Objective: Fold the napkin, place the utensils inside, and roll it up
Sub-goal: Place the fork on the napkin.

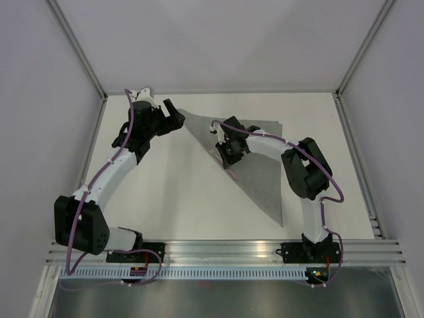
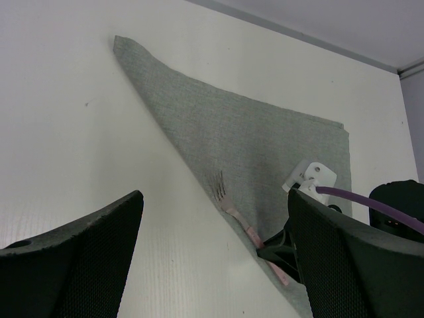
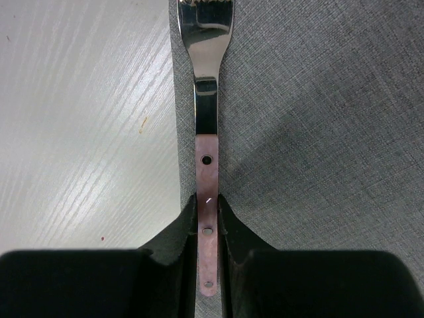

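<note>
From above, we see the white table (image 1: 165, 192) boxed in by pale walls, with a ribbed metal rail (image 1: 225, 248) along its near edge. The grey napkin (image 1: 262, 182) lies folded into a triangle right of centre, and the right arm reaches across it. The right hand (image 1: 229, 162) sits on the diagonal fold, pinching the fork (image 1: 234, 175). The left hand (image 1: 175, 112) hovers wide apart by the napkin's far left corner, holding nothing.

From the left wrist, two dark, pebbled fingers (image 2: 79, 258) frame the view. Between them runs the long fold, and the silvery tines point toward the far corner. A purple cable (image 2: 371, 205) trails off to the right.

From the right wrist, black fingers (image 3: 172, 238) clamp the slim pink handle (riveted, flat, matte). The polished neck runs straight ahead, just inside the woven cloth's edge. We cannot tell whether the fork touches the cloth.
</note>
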Tool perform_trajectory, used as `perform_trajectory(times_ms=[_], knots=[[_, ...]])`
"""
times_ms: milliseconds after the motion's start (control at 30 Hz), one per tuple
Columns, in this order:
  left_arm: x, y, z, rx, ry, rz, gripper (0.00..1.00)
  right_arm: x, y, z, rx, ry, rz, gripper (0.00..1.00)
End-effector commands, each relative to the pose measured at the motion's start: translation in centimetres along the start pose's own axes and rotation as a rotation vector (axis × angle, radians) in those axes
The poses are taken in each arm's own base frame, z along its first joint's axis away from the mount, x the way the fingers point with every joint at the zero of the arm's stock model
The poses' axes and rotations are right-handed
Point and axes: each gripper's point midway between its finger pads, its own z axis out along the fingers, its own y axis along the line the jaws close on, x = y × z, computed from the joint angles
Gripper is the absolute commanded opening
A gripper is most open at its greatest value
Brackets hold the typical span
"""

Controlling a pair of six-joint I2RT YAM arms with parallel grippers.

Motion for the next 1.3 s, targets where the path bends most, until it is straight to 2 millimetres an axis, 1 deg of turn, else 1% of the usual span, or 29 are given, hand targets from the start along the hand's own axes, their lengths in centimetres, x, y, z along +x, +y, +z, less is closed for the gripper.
perform_trajectory(times_ms=[0,333,833,933,1033,1067,1167,1267], knots=[[-0.94,-0.50,-0.33,0.022,-0.034,0.007,0.94,-1.13,-0.08,-1.79,0.031,-0.052,0.003,0.03],[-0.97,-0.46,-0.31,0.020,-0.037,0.005,0.94,-1.78,0.04,-2.61,0.032,-0.077,0.000,0.02],[-0.84,-0.39,-0.32,0.022,-0.038,0.002,0.94,-1.10,-0.13,-2.18,0.033,-0.059,-0.002,0.03],[-0.73,-0.38,-0.34,0.022,-0.036,0.002,0.94,-0.95,-0.12,-2.04,0.030,-0.055,-0.003,0.09],[-0.77,-0.32,-0.32,0.021,-0.038,0.002,0.94,-0.99,-0.07,-2.16,0.028,-0.056,-0.003,0.24],[-0.73,-0.30,-0.32,0.020,-0.037,0.002,0.94,-1.06,-0.04,-2.20,0.027,-0.059,-0.005,0.32],[-0.79,-0.30,-0.34,0.020,-0.040,0.003,0.94,-1.39,0.14,-2.47,0.020,-0.068,-0.005,0.41],[-0.89,-0.22,-0.38,0.016,-0.045,0.006,0.95,-1.63,0.37,-2.70,0.013,-0.070,-0.007,0.44]])
